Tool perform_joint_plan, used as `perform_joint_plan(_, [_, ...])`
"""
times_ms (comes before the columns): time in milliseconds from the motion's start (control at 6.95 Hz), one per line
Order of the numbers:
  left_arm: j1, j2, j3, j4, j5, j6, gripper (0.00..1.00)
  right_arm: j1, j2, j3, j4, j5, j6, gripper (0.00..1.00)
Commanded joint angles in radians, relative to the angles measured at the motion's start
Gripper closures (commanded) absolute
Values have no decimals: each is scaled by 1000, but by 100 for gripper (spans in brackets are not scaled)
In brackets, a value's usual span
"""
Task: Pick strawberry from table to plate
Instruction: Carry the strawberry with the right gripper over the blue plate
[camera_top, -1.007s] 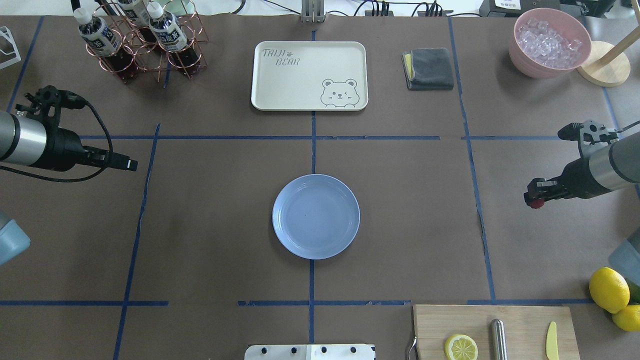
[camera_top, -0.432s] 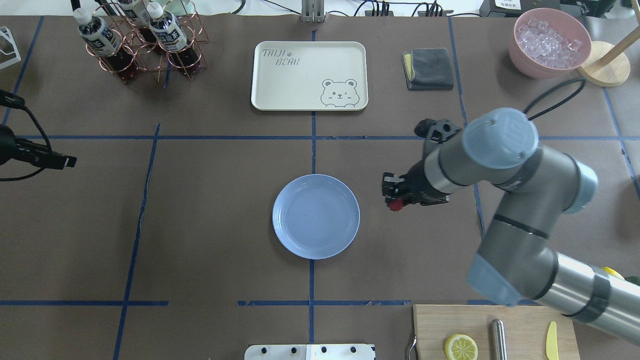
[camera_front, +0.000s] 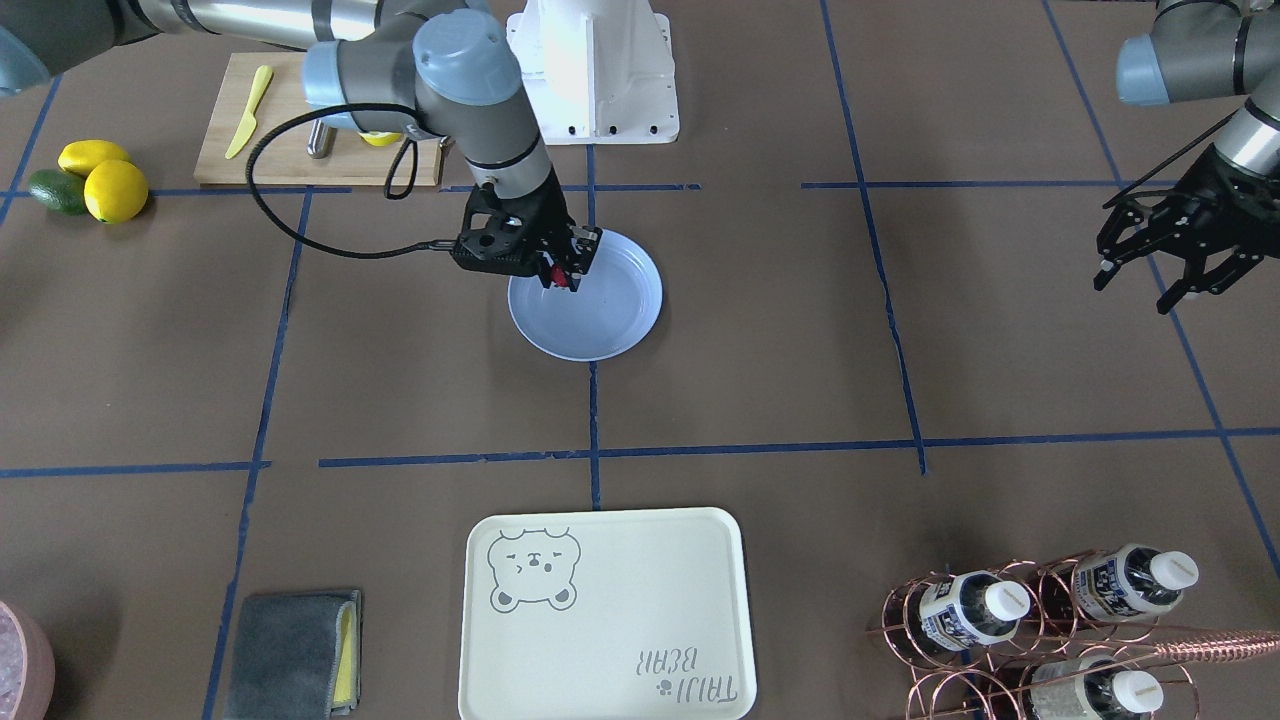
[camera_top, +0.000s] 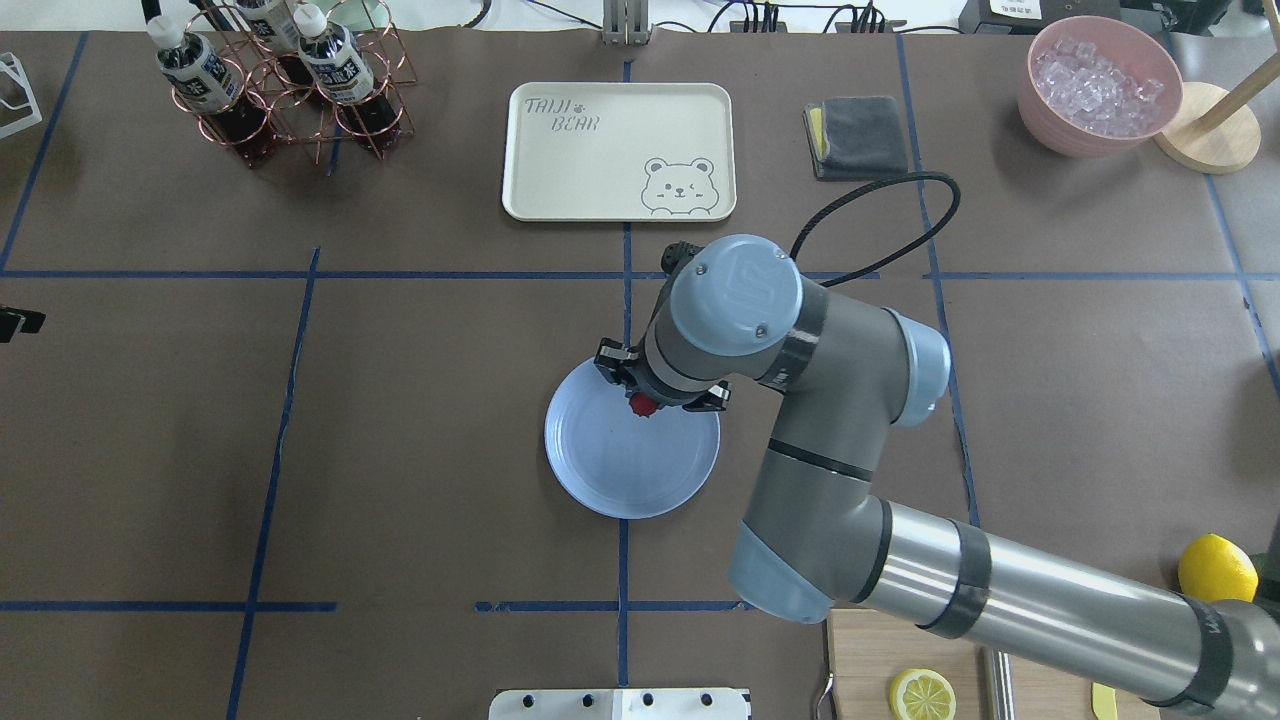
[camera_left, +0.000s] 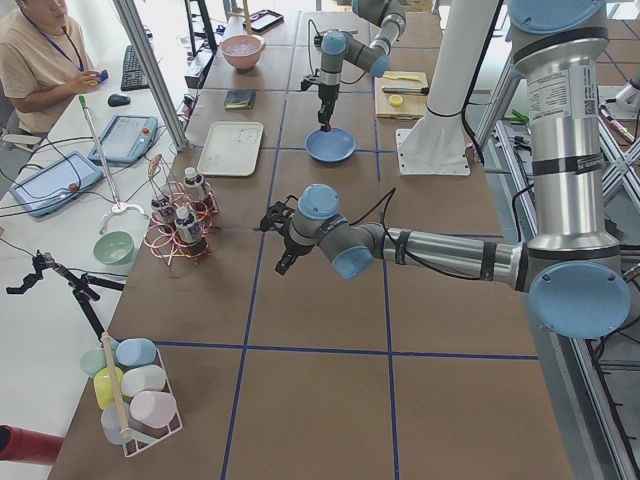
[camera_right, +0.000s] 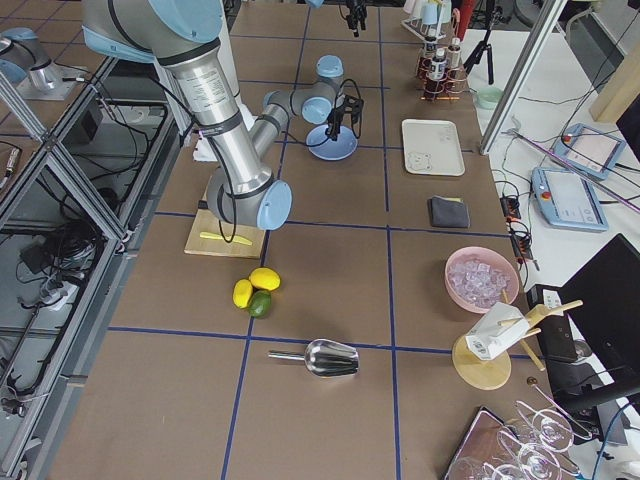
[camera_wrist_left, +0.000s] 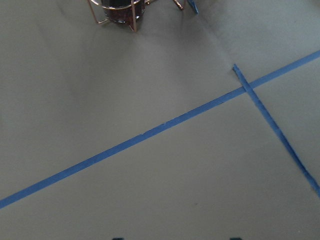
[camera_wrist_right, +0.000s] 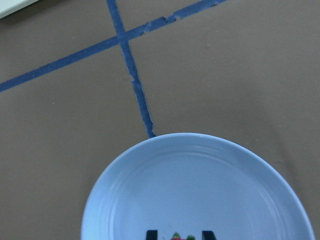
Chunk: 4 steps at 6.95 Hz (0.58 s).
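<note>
My right hand (camera_top: 644, 401) is pinching the strawberry (camera_top: 642, 404), its two fingers pressed against the berry's sides. It hangs over the light-blue plate (camera_top: 610, 480), above the part of the dish nearest the cream bear tray (camera_top: 560, 170) and inside the rim. In the front-facing view the red berry (camera_front: 561, 281) shows at the tip of that hand (camera_front: 563, 272), with the plate (camera_front: 615, 320) beneath it. My right wrist camera looks down into the plate (camera_wrist_right: 200, 185). At the bottom edge of that view a sliver of red and green (camera_wrist_right: 177, 237) sits between my dark fingertips (camera_wrist_right: 151, 234). The berry looks clear of the plate's surface, though I cannot tell for sure.

My left hand (camera_front: 1135, 290) is far off at its own side of the bench (camera_top: 400, 450), fingers spread and holding nothing. Its wrist camera sees brown paper, blue tape and the foot of the copper bottle rack.

As I judge it, the pick is done and so is the carry: the strawberry is off the bench and already over its target. What is left is the short part, which is to lower a little, let the fingers part so the berry settles in the dish, and lift away. A small round berry may roll once freed, so I would let it go low and toward the middle.
</note>
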Motion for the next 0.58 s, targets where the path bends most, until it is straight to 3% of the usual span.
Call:
perform_joint_plan(0, [-38, 16, 1, 0, -22, 39, 23, -24, 68, -99, -2, -12, 9, 100])
perform_joint_plan(432, [-38, 16, 1, 0, -22, 39, 23, -49, 60, -122, -2, -36, 11, 100])
